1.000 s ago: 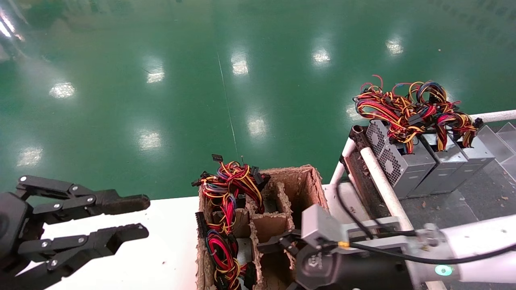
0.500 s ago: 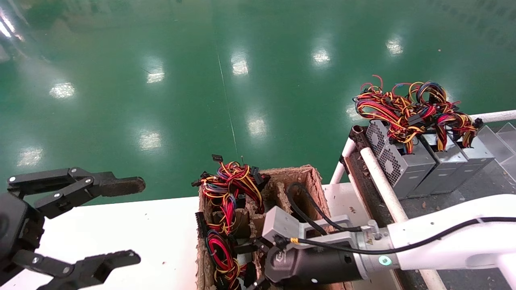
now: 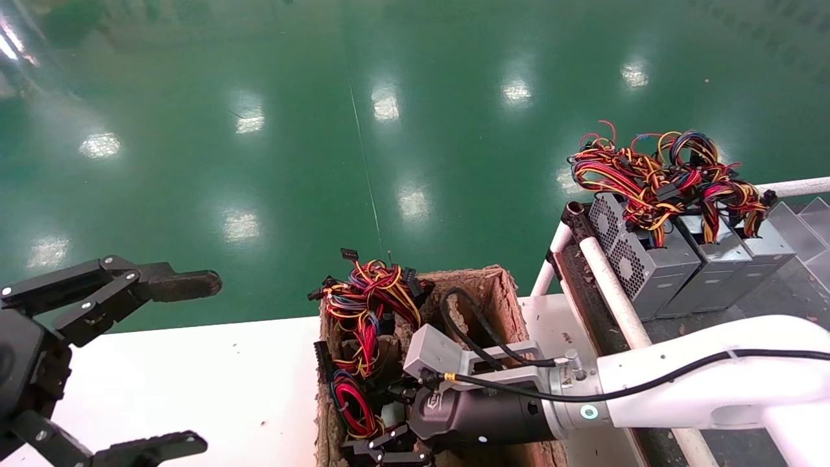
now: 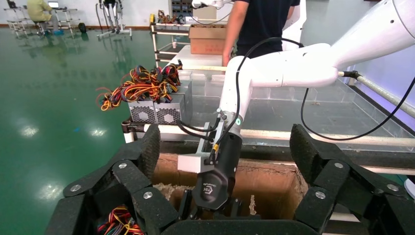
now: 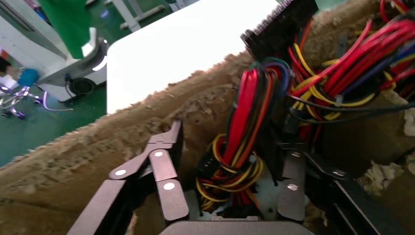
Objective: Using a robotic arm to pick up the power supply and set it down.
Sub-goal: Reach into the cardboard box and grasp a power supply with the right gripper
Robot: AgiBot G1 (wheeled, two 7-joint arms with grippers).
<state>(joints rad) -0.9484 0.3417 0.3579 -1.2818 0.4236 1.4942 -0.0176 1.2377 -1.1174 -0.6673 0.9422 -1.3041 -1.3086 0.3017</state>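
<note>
A power supply (image 5: 268,192) sits low in a left-hand cell of the brown pulp-cardboard box (image 3: 500,283); only a patch of its silver top shows under its red, yellow and black wire bundle (image 5: 243,128). The silver-white robotic arm, my right one, reaches into that cell. Its gripper (image 5: 233,147) is open, one finger on each side of the bundle, not closed on it. In the head view this right gripper (image 3: 384,447) is at the box's near end beside the wires (image 3: 353,402). My left gripper (image 3: 187,363) hangs wide open at the far left, holding nothing.
Three more silver power supplies (image 3: 648,263) with tangled wires stand on the rack at the right, behind a white rail (image 3: 613,292). A second wire bundle (image 3: 373,285) fills the box's far-left cell. The white table (image 3: 214,383) lies left of the box; green floor lies beyond.
My right arm has swung left and down, from the box's middle cells into the left cell over the wires. My left gripper has opened wider.
</note>
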